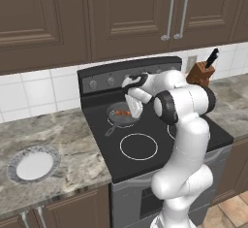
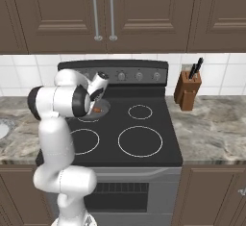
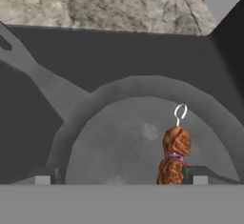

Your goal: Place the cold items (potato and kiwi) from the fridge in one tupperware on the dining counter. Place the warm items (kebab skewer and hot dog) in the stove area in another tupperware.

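1. While the gripper point(image 3: 121, 175) hangs low over the pan point(image 3: 109, 137) with its jaws spread wide and empty, we judge the step in hand to be picking up the skewer point(image 3: 175, 155).
2. The pan sits on the stove point(image 1: 193, 135), on the rear burner nearest the counter point(image 1: 72, 144) that carries a plate point(image 1: 34, 165); its handle points toward the stove's front edge.
3. In the hand view the skewer lies in the pan toward the right fingertip point(image 3: 195, 174), not centred between the two; its wire loop points away from the hand.
4. We recommend shifting the hand sideways until the meat lies midway between the fingers, then descending and closing across the skewer's narrow width.
5. We advise gripping the meat, not the thin loop, which looks likely to slip.
6. Risk: a fingertip may strike the pan's wall or floor and push the pan.
7. We see no hot dog or tupperware here.
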Tool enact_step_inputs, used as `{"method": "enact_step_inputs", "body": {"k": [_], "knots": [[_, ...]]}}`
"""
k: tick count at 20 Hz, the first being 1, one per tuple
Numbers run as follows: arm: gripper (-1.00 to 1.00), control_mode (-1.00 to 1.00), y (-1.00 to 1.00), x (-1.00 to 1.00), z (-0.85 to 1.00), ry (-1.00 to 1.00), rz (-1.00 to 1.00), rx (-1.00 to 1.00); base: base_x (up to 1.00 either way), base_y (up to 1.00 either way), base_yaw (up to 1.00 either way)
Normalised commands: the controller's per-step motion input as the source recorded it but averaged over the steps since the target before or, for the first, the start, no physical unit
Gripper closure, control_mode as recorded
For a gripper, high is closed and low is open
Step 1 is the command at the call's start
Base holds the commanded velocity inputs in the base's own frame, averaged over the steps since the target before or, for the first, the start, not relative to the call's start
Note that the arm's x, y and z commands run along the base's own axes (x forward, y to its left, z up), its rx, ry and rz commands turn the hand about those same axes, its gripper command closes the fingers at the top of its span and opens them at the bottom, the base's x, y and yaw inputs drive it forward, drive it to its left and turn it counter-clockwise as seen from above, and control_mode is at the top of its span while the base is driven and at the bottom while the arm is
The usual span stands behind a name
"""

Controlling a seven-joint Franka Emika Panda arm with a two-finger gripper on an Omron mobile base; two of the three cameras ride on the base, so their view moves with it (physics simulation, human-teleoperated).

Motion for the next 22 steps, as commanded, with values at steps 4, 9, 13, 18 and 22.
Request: {"method": "enact_step_inputs", "body": {"k": [4, 9, 13, 18, 22], "knots": [[-1.0, -1.0, 0.0, 0.47, -0.61, 0.03, 0.0, 0.0, 0.0, 0.0, 0.0], [-1.0, -1.0, 0.0, 0.49, -0.42, 0.0, 0.0, 0.0, 0.0, 0.0, 0.0], [-1.0, -1.0, 0.0, 0.46, -0.19, 0.0, 0.0, 0.01, 0.0, 0.0, 0.0], [-1.0, -1.0, 0.0, 0.32, -0.47, 0.0, 0.0, 0.0, 0.0, 0.0, 0.0], [-1.0, -1.0, 0.0, 0.23, -0.96, 0.03, -0.01, -0.01, 0.0, 0.0, 0.0]]}}
